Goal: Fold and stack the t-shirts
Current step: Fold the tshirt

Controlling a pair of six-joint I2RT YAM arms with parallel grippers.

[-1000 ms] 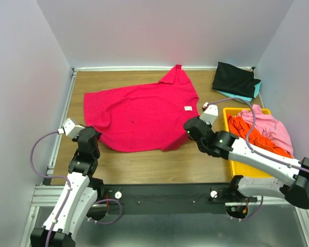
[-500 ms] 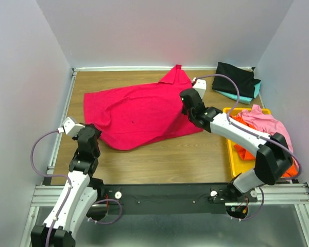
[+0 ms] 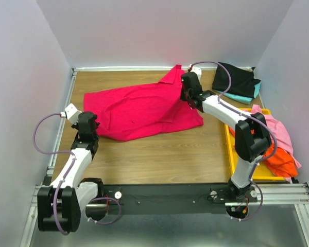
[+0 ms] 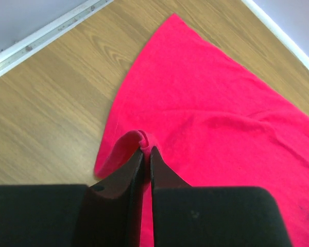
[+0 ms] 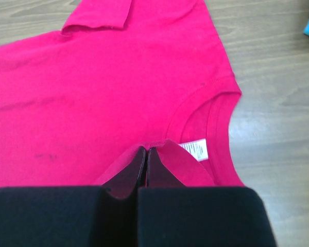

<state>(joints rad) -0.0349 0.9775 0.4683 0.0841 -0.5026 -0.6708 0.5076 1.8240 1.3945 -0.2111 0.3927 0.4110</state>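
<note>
- Red t-shirt (image 3: pixel 139 110): rumpled, spread over the far middle of the table (image 3: pixel 159 154).
- Left gripper (image 4: pixel 146 152): arm bent low at near left. I see the jaws pinched tight on a fold at the shirt's left edge.
- Right gripper (image 5: pixel 146 152): arm stretched far, jaws clamped on cloth beside the collar.
- Neck label (image 5: pixel 196 149): white; I cannot read the print.
- Black t-shirt (image 3: pixel 237 78): folded, far right.
- Yellow bin (image 3: pixel 230 139): right side.

big shirt (image 3: pixel 144 108): plain crimson, small white neck label (image 5: pixel 196 148). Far right: black shirt (image 3: pixel 237 77) on teal shirt (image 3: pixel 241 98), both plain. Yellow bin (image 3: pixel 270 177) on the right: pink shirt (image 3: pixel 273 128), orange shirt (image 3: pixel 278 157). Table (image 3: pixel 159 154): brown wood grain. Left arm (image 3: pixel 74 164), right arm (image 3: pixel 221 110): white with black; cables (image 3: pixel 41 139) purple.
</note>
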